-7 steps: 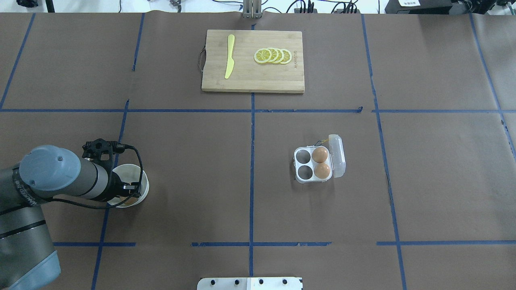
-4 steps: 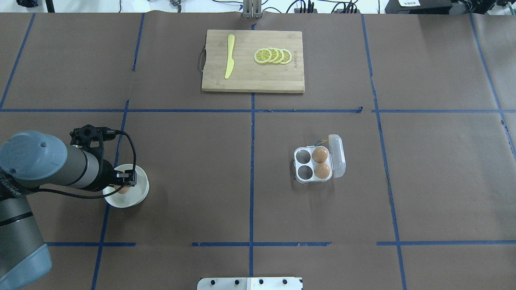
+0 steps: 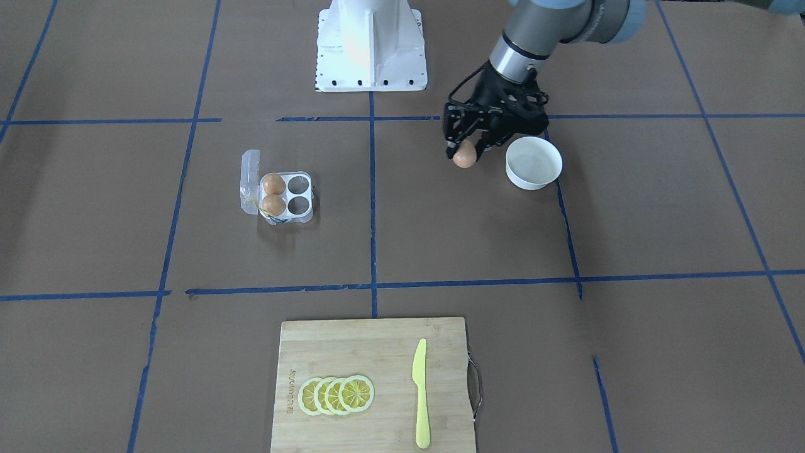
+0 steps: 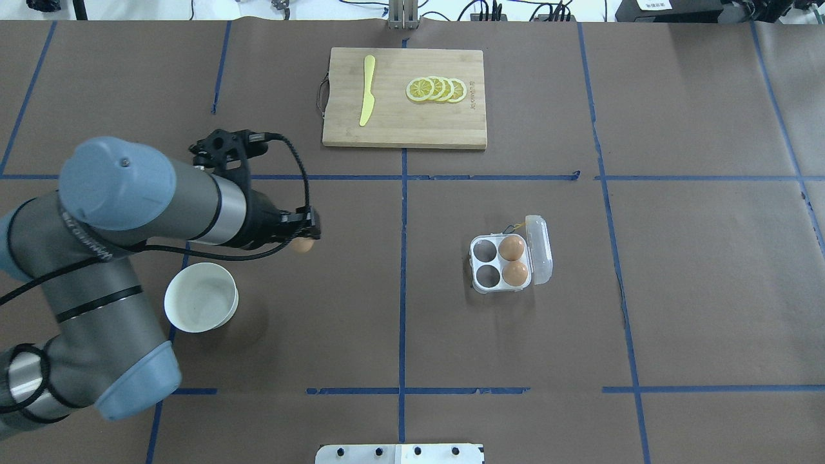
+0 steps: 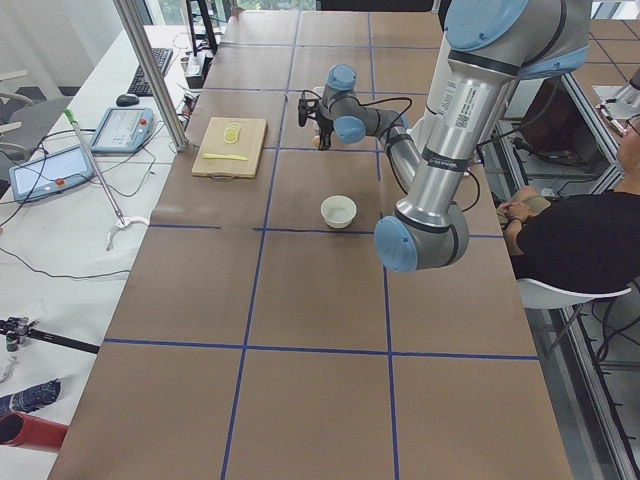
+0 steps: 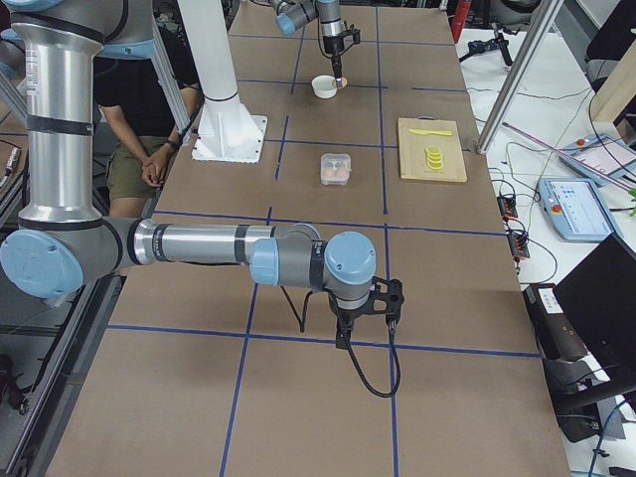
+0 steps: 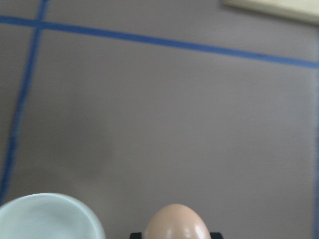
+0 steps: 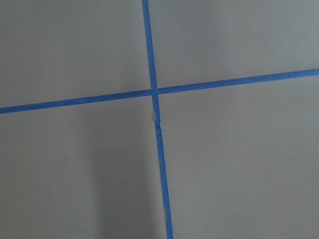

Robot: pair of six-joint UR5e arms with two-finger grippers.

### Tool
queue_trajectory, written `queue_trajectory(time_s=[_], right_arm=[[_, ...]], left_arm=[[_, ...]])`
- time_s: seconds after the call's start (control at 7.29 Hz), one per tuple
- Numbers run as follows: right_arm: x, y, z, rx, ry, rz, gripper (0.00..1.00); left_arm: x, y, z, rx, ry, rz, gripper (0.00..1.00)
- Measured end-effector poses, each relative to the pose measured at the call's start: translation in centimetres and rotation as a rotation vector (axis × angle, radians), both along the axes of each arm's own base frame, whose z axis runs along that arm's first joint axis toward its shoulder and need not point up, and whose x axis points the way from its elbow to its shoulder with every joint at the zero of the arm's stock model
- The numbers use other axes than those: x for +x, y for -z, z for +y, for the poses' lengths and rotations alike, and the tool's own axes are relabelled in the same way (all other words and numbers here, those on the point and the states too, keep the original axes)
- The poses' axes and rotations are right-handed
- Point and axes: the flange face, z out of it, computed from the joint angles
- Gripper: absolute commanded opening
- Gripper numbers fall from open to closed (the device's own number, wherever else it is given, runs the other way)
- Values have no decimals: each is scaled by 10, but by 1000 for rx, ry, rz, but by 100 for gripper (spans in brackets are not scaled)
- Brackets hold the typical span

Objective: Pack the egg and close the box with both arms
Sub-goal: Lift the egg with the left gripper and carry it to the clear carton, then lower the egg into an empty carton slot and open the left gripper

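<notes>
Egg [image 4: 303, 245], smooth and orange-brown, sits pinched in the black left pincer [image 4: 305, 236], at two o'clock from the round white bowl [image 4: 200, 300]; the clear plastic box [image 4: 540, 252] lies open at its three o'clock. The right pincer [image 6: 366, 320] is spread.

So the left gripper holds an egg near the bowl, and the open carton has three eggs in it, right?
No: the carton has two eggs, as the overhead view shows; the left gripper does hold an egg near the bowl.
</notes>
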Motion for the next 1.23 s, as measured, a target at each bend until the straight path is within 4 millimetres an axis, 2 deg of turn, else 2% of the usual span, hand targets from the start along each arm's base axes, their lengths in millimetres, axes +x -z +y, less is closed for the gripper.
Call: queue_trajectory(time_s=[0.14, 0.27, 0.55, 0.69, 0.96, 1.1, 1.23], right_arm=[[0, 2, -1, 2, -3, -1, 100], [0, 3, -2, -3, -9, -3, 100], [-1, 6, -3, -10, -21, -15, 100], [-1, 7, -4, -10, -22, -24, 100], [-2, 8, -4, -11, -22, -36, 100], [-3, 6, -3, -16, -23, -49, 100], [-4, 5, -1, -20, -22, -59, 100]], left_arm=[[29, 19, -7, 52, -11, 109, 0], [66, 30, -5, 95, -32, 193, 0], [159, 69, 22, 150, -31, 249, 0], [191, 77, 30, 173, -24, 242, 0], [220, 76, 30, 205, -18, 224, 0], [227, 73, 27, 214, -6, 224, 10], [232, 74, 25, 218, -1, 225, 96]])
